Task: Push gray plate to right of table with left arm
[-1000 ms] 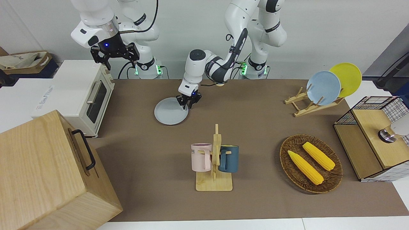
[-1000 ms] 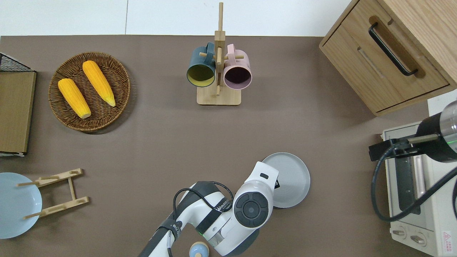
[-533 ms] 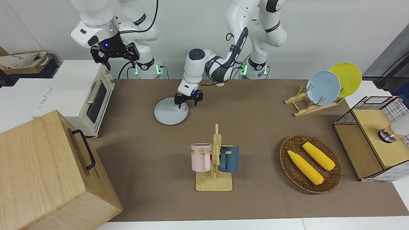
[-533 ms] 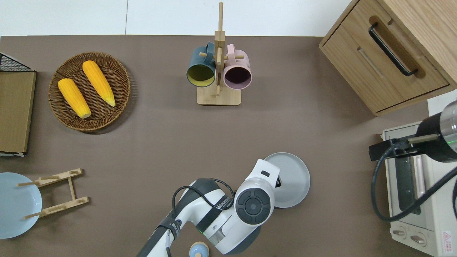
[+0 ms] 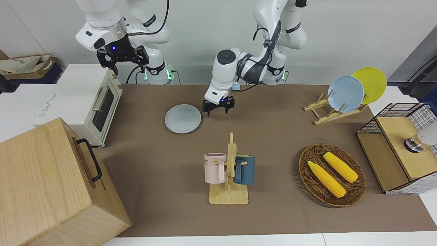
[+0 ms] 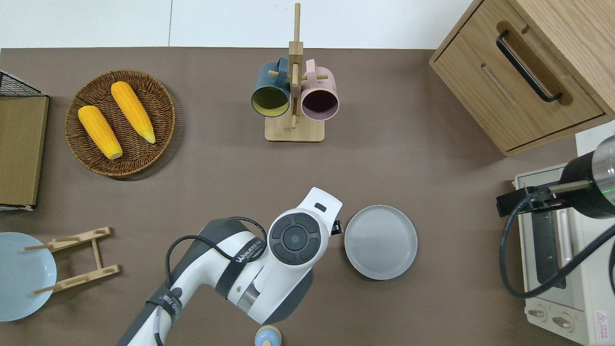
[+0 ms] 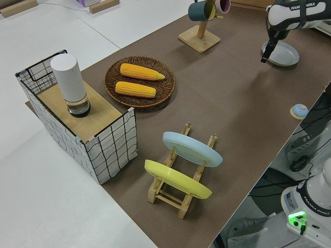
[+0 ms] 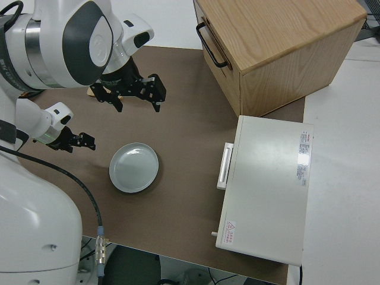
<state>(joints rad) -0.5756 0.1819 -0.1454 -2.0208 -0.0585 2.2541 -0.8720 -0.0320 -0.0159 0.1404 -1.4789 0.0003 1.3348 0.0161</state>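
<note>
Left gripper (image 5: 218,108), jaws open w/ nothing held, hangs just beside gray plate (image 5: 183,118), at plate's 9 o'clock in overhead view; moving away from it. Right arm parked.

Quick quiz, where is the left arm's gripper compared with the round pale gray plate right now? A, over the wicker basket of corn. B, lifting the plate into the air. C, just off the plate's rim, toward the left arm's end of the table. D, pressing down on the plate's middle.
C: the left gripper hangs beside the round pale gray plate, which lies flat and uncovered on the brown table.
</note>
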